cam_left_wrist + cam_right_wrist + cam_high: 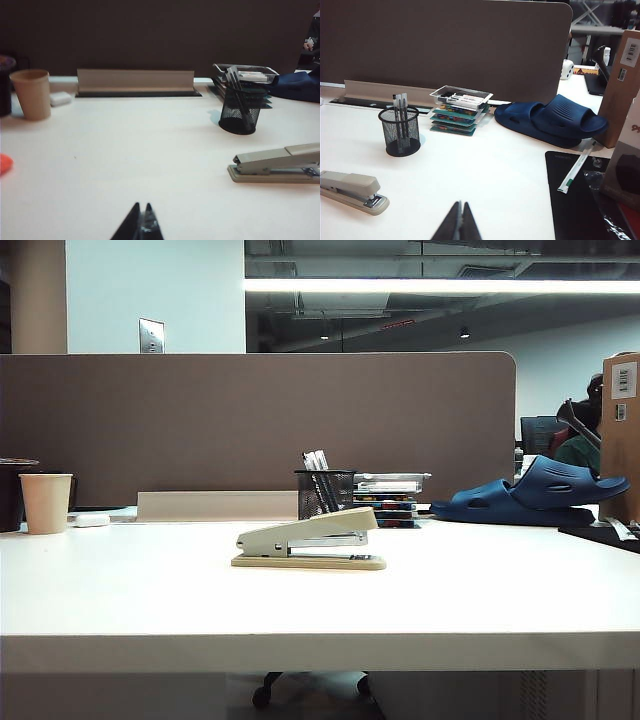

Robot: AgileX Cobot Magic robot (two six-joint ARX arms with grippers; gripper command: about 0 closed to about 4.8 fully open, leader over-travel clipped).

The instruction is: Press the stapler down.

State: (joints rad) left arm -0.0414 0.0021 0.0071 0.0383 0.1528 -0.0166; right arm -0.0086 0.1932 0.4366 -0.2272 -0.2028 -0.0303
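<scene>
Opening stage of the pressing task, no contact made. The stapler [309, 540] lies near the middle of the white table [320, 605], in front of the black mesh pen holder [324, 494], its sloped top arm raised above the magazine and its flat base on the tabletop. The left gripper [141, 225], seen only in the left wrist view, hangs low over the table to the left of the stapler and well apart from it, its fingertips pressed together. The right gripper [458, 225], seen only in the right wrist view, sits to the right of the stapler and on its near side, also apart from it, fingertips likewise closed on nothing. Neither arm appears in the exterior view. The step in hand is judged to be the approach: one gripper must travel over the raised front of the top arm, then descend vertically to push it onto the base.
</scene>
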